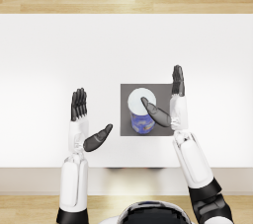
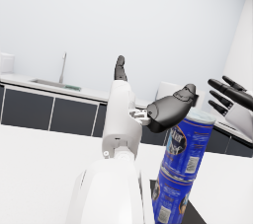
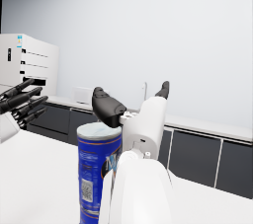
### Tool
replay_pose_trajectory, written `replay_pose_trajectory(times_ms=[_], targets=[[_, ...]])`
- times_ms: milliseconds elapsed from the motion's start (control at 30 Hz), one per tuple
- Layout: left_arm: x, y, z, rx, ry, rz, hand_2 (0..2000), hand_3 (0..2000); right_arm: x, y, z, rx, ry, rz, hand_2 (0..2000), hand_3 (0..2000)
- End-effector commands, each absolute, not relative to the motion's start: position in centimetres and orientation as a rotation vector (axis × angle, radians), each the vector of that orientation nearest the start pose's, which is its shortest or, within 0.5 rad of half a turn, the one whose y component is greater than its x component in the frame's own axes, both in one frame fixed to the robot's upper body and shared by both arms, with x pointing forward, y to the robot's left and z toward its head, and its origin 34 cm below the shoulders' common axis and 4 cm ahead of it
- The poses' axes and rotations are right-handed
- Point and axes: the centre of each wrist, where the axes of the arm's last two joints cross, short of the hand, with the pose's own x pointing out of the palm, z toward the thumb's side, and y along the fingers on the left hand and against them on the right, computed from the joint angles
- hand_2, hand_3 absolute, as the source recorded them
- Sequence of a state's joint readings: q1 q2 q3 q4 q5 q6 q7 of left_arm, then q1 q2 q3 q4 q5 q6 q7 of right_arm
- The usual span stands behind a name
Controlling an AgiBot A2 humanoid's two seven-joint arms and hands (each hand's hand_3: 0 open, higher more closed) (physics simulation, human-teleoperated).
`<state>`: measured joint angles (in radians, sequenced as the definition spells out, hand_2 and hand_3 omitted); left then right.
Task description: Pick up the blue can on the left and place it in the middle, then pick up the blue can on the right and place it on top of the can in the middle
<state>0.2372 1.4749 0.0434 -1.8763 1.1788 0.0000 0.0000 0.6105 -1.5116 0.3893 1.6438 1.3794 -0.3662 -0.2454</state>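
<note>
Your right robot hand (image 1: pixel 174 100) stands released beside the stack, fingers straight and spread, its thumb reaching across the white lid of the upper blue can (image 1: pixel 142 103) as the head view shows it; from the right wrist view the thumb looks to sit just above the rim, and you cannot tell for sure whether it touches. Your left robot hand (image 1: pixel 83 119) is likewise released and holds nothing, hovering well apart from the cans on its own side of the white tabletop (image 1: pixel 49 60). Both cans are where the task wants them: the left wrist view shows the upper blue can standing on the lower blue can (image 2: pixel 170 201), and the pair rests on the grey mat (image 1: pixel 127 92) in the middle. The upper one appears to sit slightly off-line or tilted against the lower one in that view, so judge the stack as placed but not perfectly square. By these pictures both placements look finished; what is left for you is to draw the right arm clear without nudging the top can.
</note>
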Motion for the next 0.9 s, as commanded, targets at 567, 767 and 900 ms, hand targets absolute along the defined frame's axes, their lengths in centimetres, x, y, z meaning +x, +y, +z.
replay_pose_trajectory(times_ms=[567,767,900], targets=[[24.3,21.6,29.9,0.386,-0.829,-1.537,0,0,26.2,-17.5,33.8,-0.307,-0.655,1.472,0,0],[24.1,23.8,29.0,0.359,-0.807,-1.441,0,0,26.0,-21.0,32.2,-0.489,-0.753,1.433,0,0],[24.1,24.6,27.5,0.309,-0.777,-1.402,0,0,26.2,-21.8,30.9,-0.469,-0.736,1.416,0,0]])
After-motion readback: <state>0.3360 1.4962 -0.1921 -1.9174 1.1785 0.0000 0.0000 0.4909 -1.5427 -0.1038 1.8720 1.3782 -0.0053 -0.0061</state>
